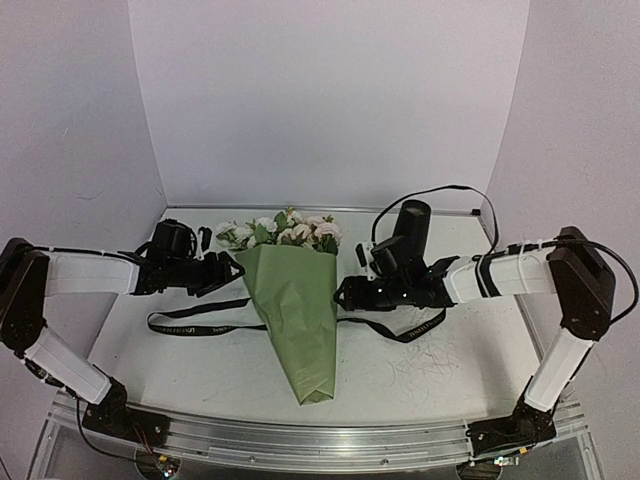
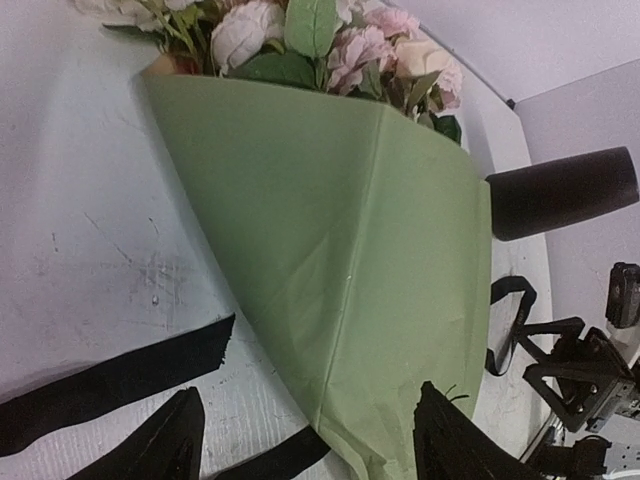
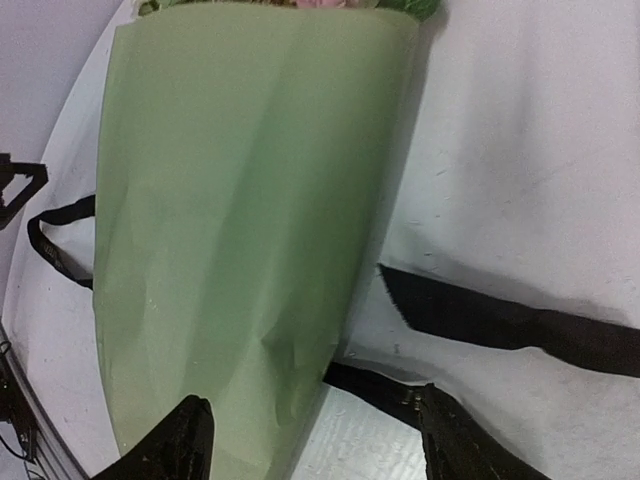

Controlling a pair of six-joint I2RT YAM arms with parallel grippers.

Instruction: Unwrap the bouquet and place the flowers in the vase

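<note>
Feed's nicely bright on my end: soft, even overhead light, with a slight lilac tint on the walls [image 1: 330, 100]. I only see faint shadows on the table [image 1: 430, 370] along the bouquet [image 1: 295, 310]. The top view bows at the near rail [image 1: 300, 440], which catches some glare. In the wrist views, the fingers [image 2: 165, 450] of the left end effector [image 2: 307, 395] are dark, soft blobs. Same for the right end effector [image 3: 315, 397].

The bouquet [image 1: 295, 310] lies between the left gripper [image 1: 233, 268] and the right gripper [image 1: 345, 292].

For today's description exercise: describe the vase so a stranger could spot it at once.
Find the green paper bouquet on the table. Right of its blooms, behind the right arm, stands the vase: a plain black cylinder, smooth where the arm is jointed.
</note>
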